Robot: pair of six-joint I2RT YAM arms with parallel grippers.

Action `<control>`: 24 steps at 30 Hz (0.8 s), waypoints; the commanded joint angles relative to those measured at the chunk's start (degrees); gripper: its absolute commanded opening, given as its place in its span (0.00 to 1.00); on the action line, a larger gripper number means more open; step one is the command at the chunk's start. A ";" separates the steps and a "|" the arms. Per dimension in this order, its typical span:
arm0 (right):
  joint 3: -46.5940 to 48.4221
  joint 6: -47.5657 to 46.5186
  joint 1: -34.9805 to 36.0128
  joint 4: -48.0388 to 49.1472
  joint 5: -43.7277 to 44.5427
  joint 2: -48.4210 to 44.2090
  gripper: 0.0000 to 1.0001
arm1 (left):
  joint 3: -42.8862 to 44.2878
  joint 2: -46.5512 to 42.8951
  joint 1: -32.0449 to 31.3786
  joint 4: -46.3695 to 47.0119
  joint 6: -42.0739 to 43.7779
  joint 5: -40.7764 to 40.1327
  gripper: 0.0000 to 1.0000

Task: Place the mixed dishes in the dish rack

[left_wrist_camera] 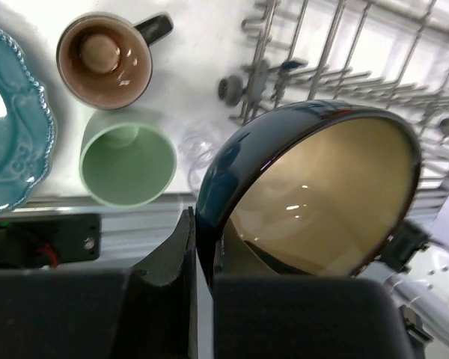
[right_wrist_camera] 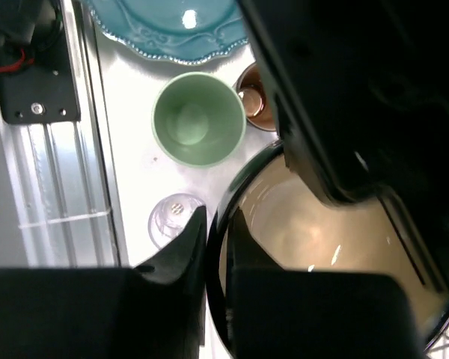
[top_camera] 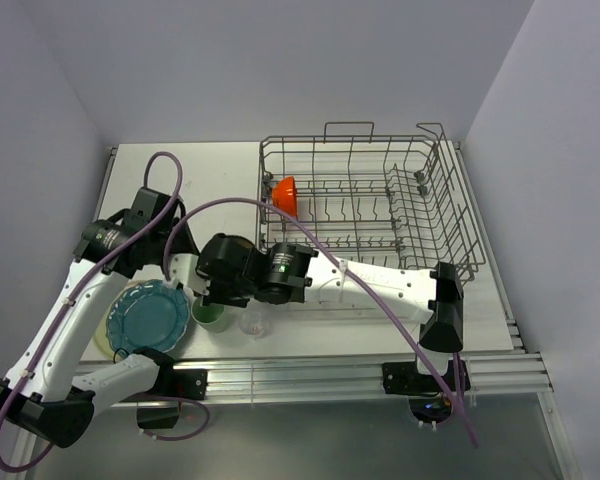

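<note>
Found left end effector point(left_wrist_camera: 203, 250) and right end effector point(right_wrist_camera: 216, 243) both clamped on blue bowl point(left_wrist_camera: 322, 194) rim, bowl tilted above glass point(left_wrist_camera: 195, 147), beside rack point(top_camera: 370, 205). Free one grip only once the other proves firm; clear rack wall before lowering.

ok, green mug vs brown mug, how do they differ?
The pale green mug is matte green; the dark brown mug is glossy brown. The brown mug's handle shows, the green mug's doesn't. The green mug sits nearer the front rail. Both stand upright and empty.
</note>
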 commanded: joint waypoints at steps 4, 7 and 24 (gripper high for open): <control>-0.40 3.56 0.14 0.07 9.47 2.24 0.00 | 4.93 -0.42 -0.55 3.71 -2.89 3.25 0.00; -0.14 4.26 0.23 0.24 10.44 2.42 0.00 | 5.28 0.02 -0.55 5.29 -3.07 4.66 0.11; 5.57 14.00 -9.41 4.19 -0.09 -6.09 0.00 | 14.61 -3.58 -0.55 4.07 -7.90 -11.95 0.99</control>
